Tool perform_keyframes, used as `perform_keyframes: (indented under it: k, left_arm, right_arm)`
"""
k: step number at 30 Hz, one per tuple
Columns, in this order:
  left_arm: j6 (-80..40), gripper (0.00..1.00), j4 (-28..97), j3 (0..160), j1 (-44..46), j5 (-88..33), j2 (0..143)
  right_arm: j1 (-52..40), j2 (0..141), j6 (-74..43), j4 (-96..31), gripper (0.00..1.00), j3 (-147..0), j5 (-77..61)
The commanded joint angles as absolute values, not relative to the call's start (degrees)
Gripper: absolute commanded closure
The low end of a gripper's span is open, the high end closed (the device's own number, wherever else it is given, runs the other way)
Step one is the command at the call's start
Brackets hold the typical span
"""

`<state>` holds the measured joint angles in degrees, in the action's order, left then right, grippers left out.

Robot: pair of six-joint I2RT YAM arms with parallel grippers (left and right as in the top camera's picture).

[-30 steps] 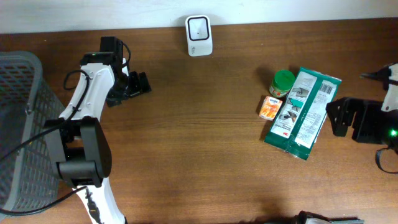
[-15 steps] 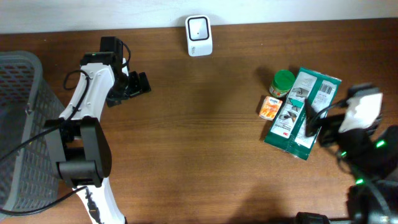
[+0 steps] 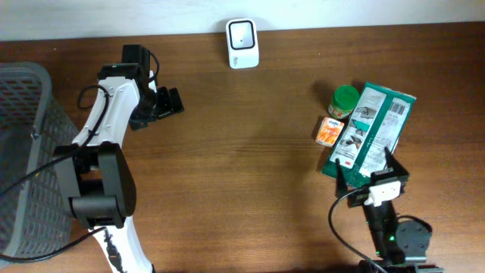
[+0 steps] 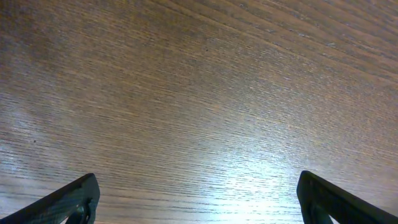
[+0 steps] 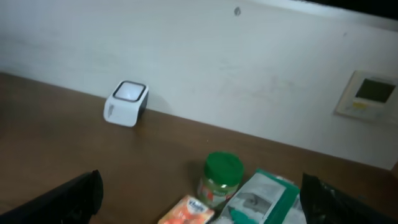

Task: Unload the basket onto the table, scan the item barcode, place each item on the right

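R pincer [image 3: 366,173] moved to near end of green packet [image 3: 373,133], released; L pincer [image 3: 178,104] released.

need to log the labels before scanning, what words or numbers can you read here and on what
No text can be read with certainty.
green packet: white print and a striped patch, likely the barcode; too small to read.
green-lidded jar: label blurred.
orange box: a logo, blurred.
white scanner: no marking visible.
wall panel: display unreadable.
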<state>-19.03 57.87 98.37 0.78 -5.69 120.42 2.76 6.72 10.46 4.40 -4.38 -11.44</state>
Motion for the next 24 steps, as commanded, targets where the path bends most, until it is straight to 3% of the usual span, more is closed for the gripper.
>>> perform_keyframes:
  k: [1, 8, 24]
  left_arm:
    - [-18.74, 0.01, 57.95, 99.04, 0.56, -5.52, 119.55]
    - [-18.74, 0.01, 57.95, 99.04, 0.56, -5.52, 119.55]
    - [-18.74, 0.01, 57.95, 99.04, 0.58, -5.50, 119.55]
  right_arm:
    - [1.78, 3.09, 10.04, 4.95, 0.02, -0.64, -10.70]
    - [1.78, 0.19, 10.07, -3.66, 0.02, -0.32, -10.90]
    - [1.78, 0.19, 10.07, -3.64, 0.02, -0.32, -10.87]
